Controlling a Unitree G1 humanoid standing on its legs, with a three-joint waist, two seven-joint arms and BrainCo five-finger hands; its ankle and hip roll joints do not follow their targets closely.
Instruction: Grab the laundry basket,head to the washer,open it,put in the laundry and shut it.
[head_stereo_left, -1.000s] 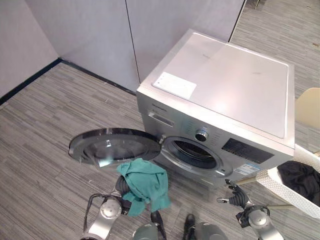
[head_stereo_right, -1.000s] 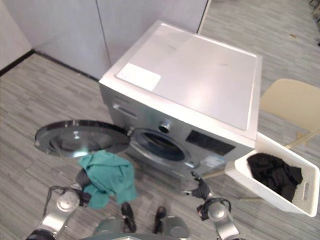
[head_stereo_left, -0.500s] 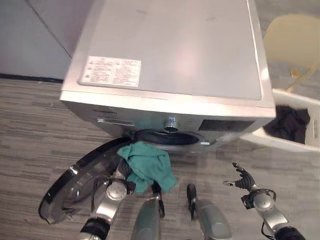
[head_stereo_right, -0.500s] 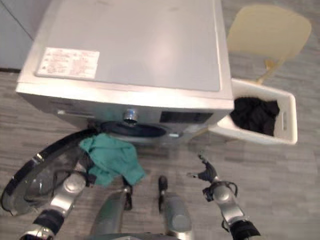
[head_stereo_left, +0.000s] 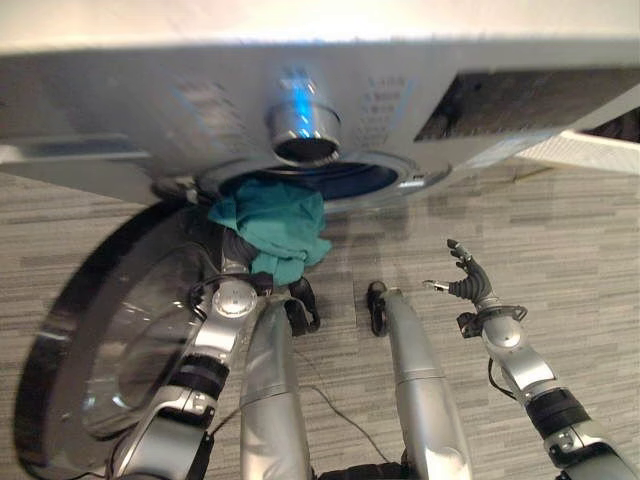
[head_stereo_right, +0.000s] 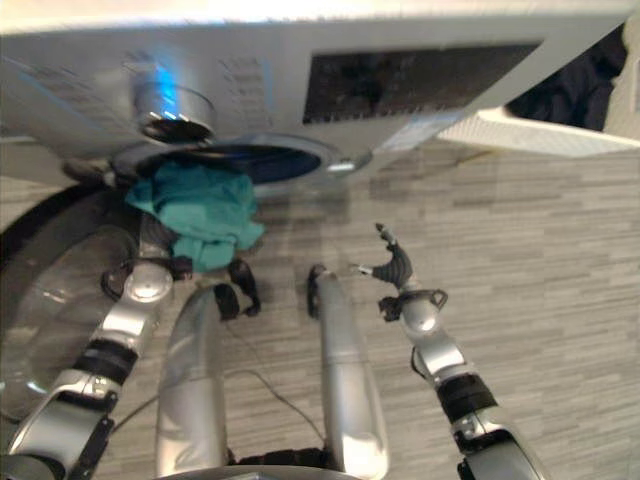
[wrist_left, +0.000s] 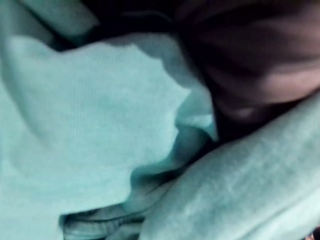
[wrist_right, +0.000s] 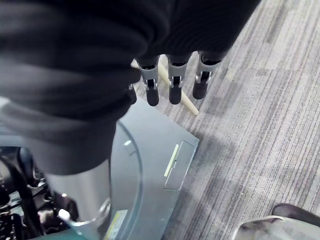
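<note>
My head camera now looks from low and close at the washer's front (head_stereo_left: 300, 90), not down on its top. My left hand (head_stereo_left: 236, 262) has brought the teal cloth (head_stereo_left: 272, 222) up to the drum opening (head_stereo_left: 325, 181).

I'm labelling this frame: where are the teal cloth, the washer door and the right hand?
teal cloth (head_stereo_left: 272, 222), left eye view, middle of the bundle.
washer door (head_stereo_left: 120, 340), left eye view, glass pane.
right hand (head_stereo_left: 468, 286), left eye view, palm.
</note>
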